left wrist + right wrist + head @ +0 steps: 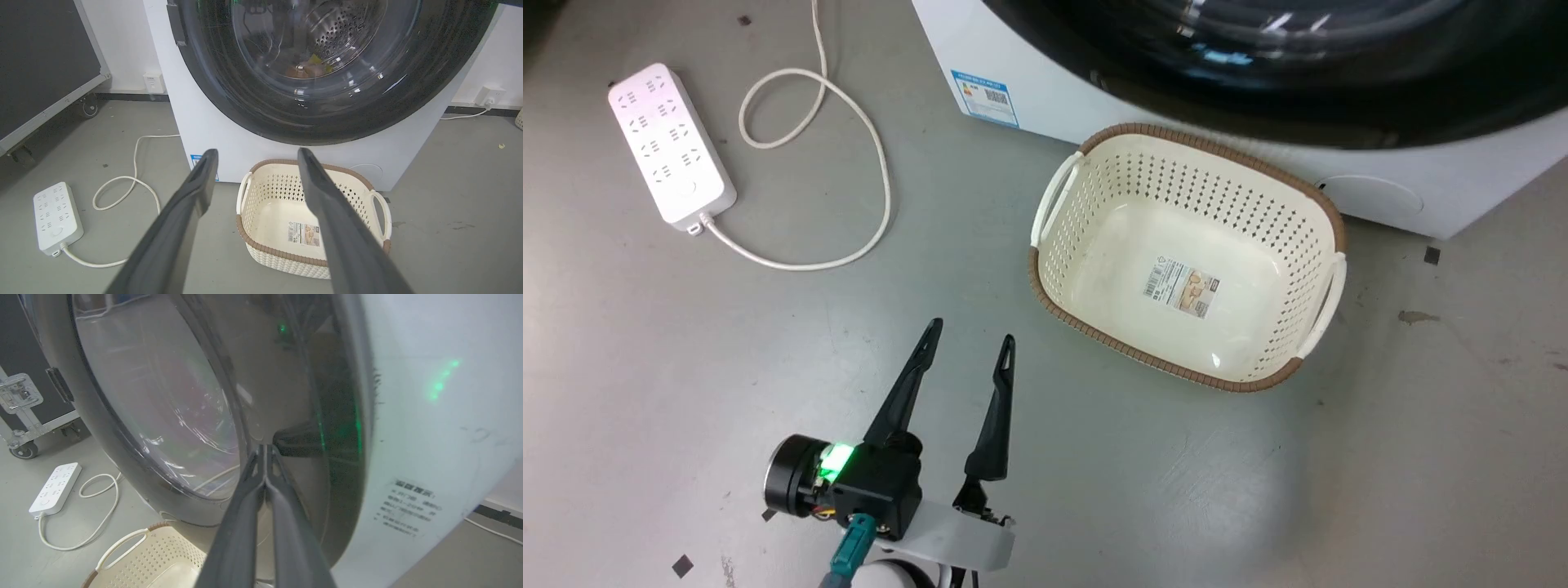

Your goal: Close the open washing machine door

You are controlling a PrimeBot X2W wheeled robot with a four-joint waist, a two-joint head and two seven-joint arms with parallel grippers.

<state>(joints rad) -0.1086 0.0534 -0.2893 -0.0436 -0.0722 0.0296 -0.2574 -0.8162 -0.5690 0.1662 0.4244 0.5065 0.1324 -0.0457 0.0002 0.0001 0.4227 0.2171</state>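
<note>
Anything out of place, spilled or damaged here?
Nothing spilled or damaged. A power strip lies on the floor left of the washing machine, cable looped; the empty laundry basket sits askew below the washing machine door.

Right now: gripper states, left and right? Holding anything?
Left gripper: open, holding nothing.
Right gripper: shut, nothing between its fingers, tips close to the washing machine door.

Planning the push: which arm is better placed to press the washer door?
Right. Right gripper, shut, has its tips at the rim of the washing machine door; left gripper hangs open over the floor.
</note>
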